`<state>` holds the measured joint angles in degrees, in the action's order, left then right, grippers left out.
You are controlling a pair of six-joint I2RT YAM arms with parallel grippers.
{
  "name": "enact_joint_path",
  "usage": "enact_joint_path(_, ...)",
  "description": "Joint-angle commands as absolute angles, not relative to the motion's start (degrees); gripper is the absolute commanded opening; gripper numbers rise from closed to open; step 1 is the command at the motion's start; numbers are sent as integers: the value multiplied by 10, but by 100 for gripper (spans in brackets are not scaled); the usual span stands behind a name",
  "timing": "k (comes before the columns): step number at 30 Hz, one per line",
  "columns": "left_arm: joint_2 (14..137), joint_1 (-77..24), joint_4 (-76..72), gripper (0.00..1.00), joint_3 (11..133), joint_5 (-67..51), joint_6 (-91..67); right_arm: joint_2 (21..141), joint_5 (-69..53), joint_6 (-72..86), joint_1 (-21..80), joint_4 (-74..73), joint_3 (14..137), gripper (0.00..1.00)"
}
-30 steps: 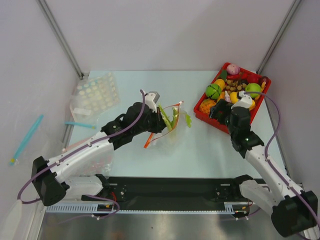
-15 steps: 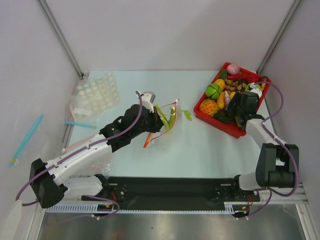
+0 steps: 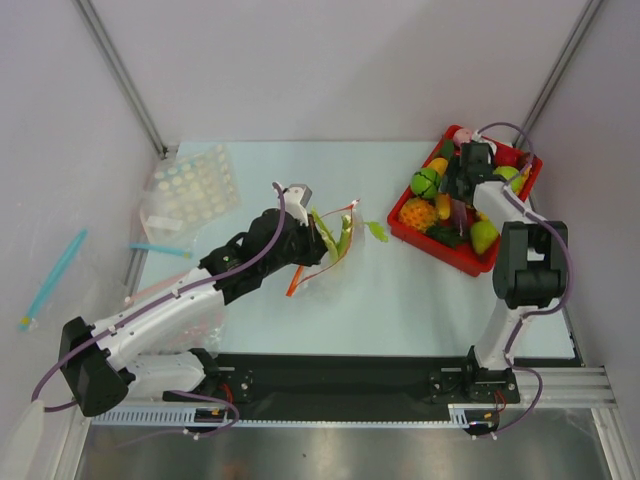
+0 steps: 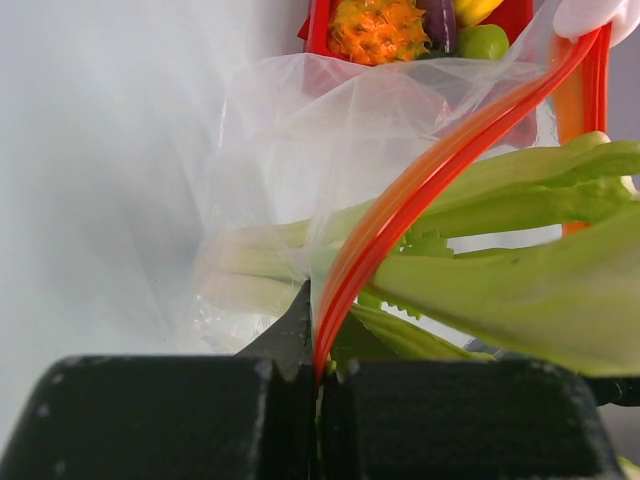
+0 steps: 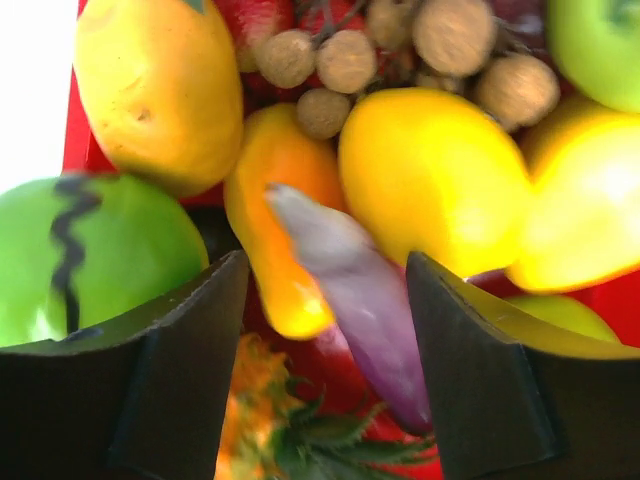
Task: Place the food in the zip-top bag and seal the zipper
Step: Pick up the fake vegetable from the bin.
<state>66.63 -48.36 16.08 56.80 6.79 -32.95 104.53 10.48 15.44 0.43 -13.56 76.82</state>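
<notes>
The left tool was pinched tight on the red-orange zipper, holding up the mouth of the zip-top bag over the bench, well apart from the red tray. This was probably to keep it gaping for more food beside the celery, whose leaves poked out. Inside that tray, the right tool stood partly wide astride the purple eggplant and an orange piece, seemingly to pick the eggplant, though whether it gripped yet I could not tell; the green pear lay by the tray's near edge.

Pale table — red tray, dimpled clear pack.
</notes>
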Motion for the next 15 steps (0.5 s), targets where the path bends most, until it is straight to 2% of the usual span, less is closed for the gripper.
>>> enact_joint_path(1, 663, -486, 147, 0, 596, 58, -322, 1093, 128, 142, 18, -235, 834, 65)
enact_joint_path(3, 664, -487, 148, 0, 597, 56, -321, 1100, 123, 144, 18, -240, 841, 56)
enact_joint_path(5, 664, -488, 150, 0, 599, 57, -319, 1091, 111, 145, 14, -232, 832, 36)
enact_joint_path(6, 665, -488, 150, 1, 598, 57, -318, 1077, 108, 144, 15, -223, 819, 22)
enact_joint_path(15, 674, -490, 163, 0, 606, 59, -314, 911, 130, 158, 32, -135, 698, 3)
